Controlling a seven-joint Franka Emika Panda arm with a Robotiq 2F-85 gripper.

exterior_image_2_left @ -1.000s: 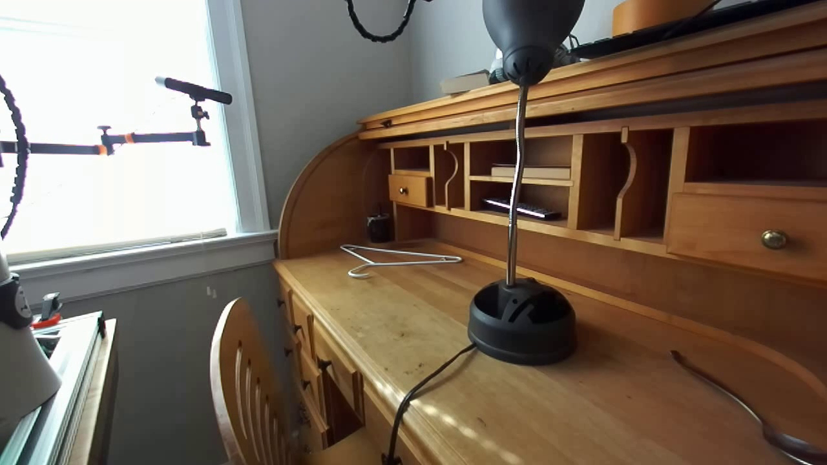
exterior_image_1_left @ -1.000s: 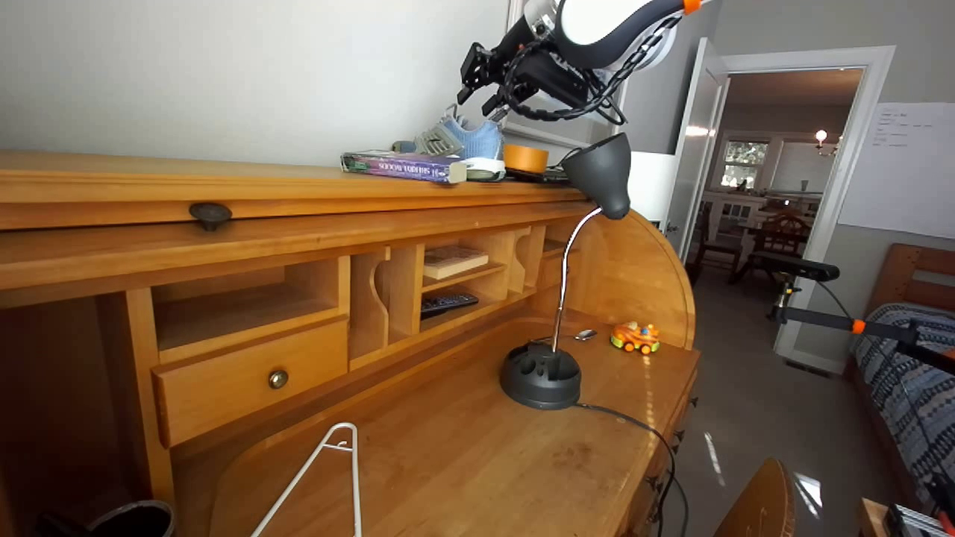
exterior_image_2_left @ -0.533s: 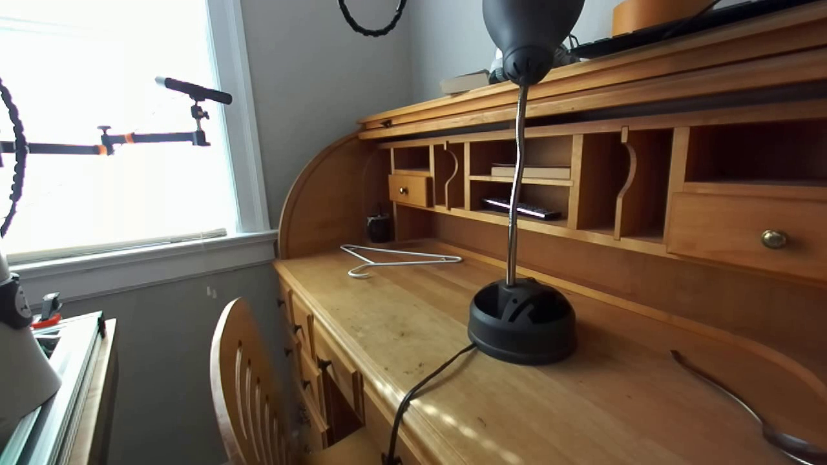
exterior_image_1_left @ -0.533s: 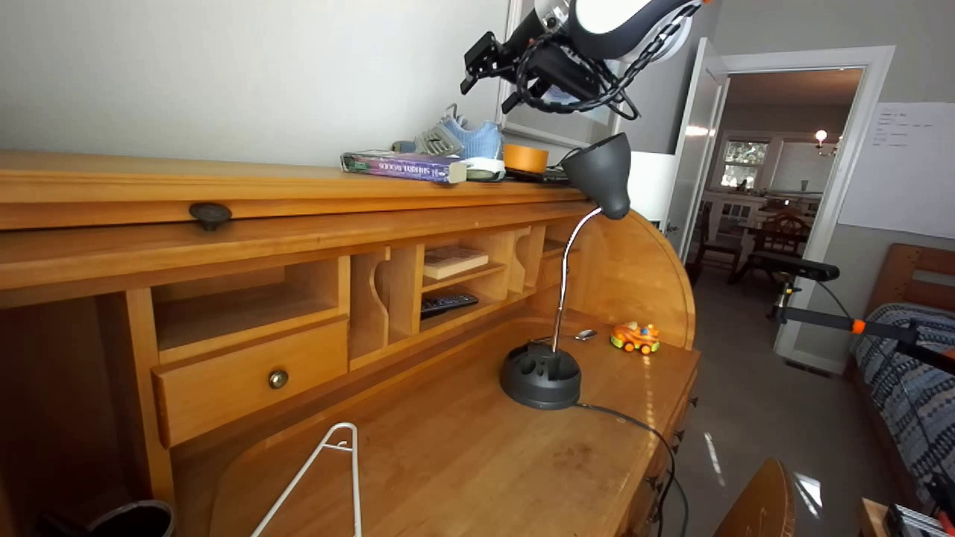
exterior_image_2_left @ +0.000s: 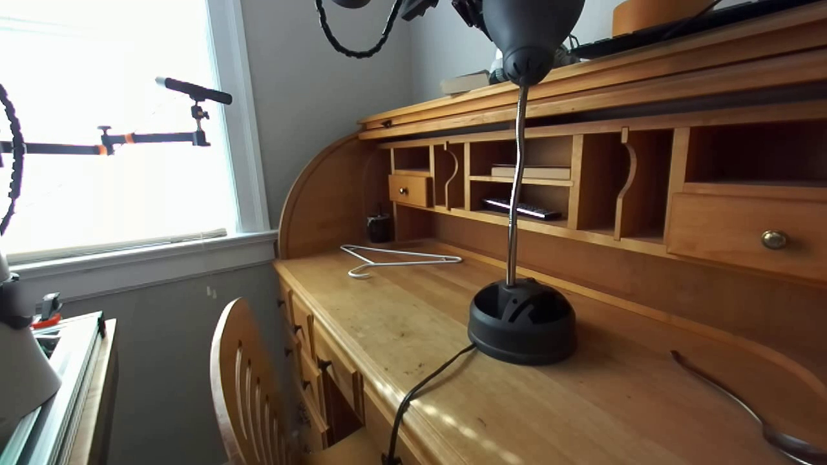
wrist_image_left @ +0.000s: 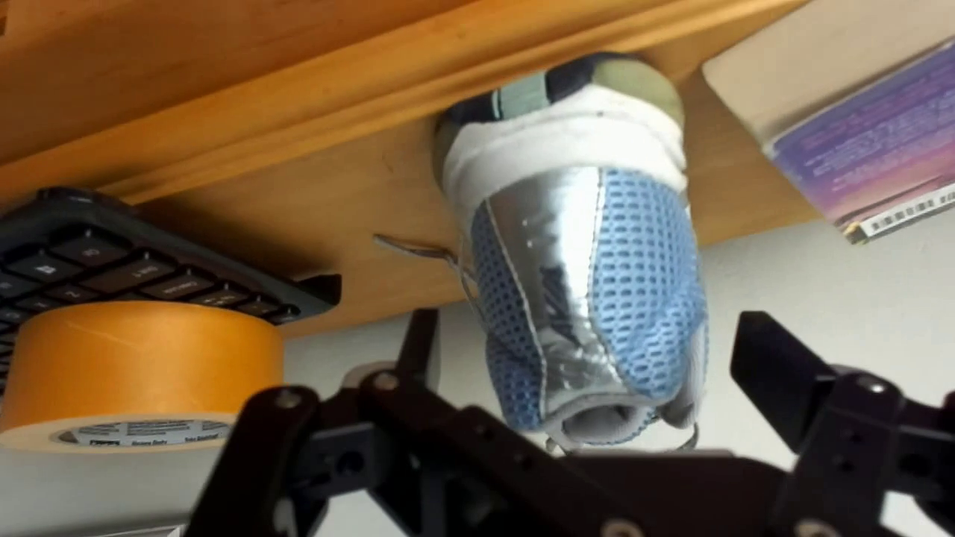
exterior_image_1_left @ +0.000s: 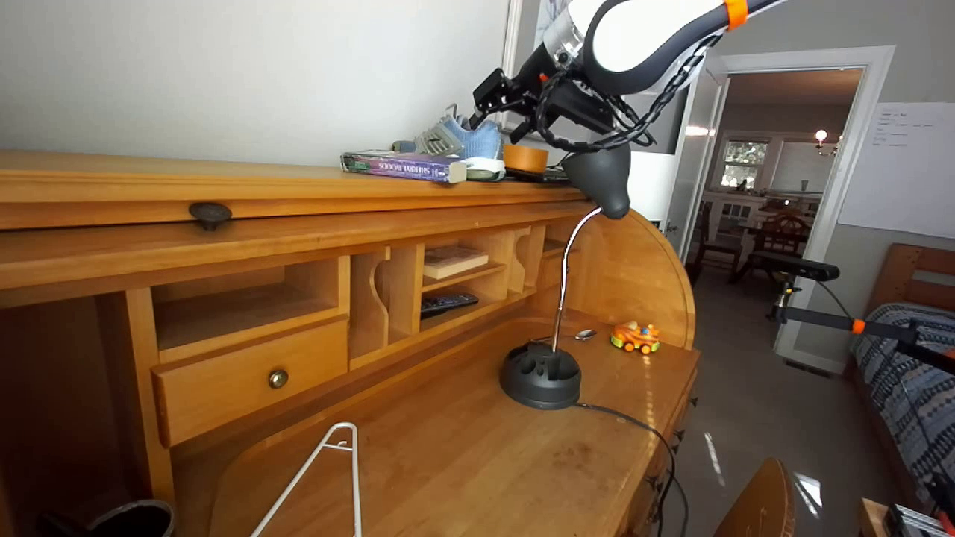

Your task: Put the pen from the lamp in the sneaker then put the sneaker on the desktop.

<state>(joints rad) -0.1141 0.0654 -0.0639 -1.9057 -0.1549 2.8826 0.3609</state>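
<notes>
Just lowered my hand toward the sneaker on the upper shelf; jaws spread, nothing held. Likely sneaker pickup next, then bench. Pen not visible, can't confirm it's inside.

The arm reaches in over the front edge of the worktop, its white base standing well apart from that edge; the wrist slants down toward the back edge, a braided cable looping below it; the gripper, tilted, hangs high above the worktop; in the wrist view its two fingers stand wide apart, their tips level with each other.
</notes>
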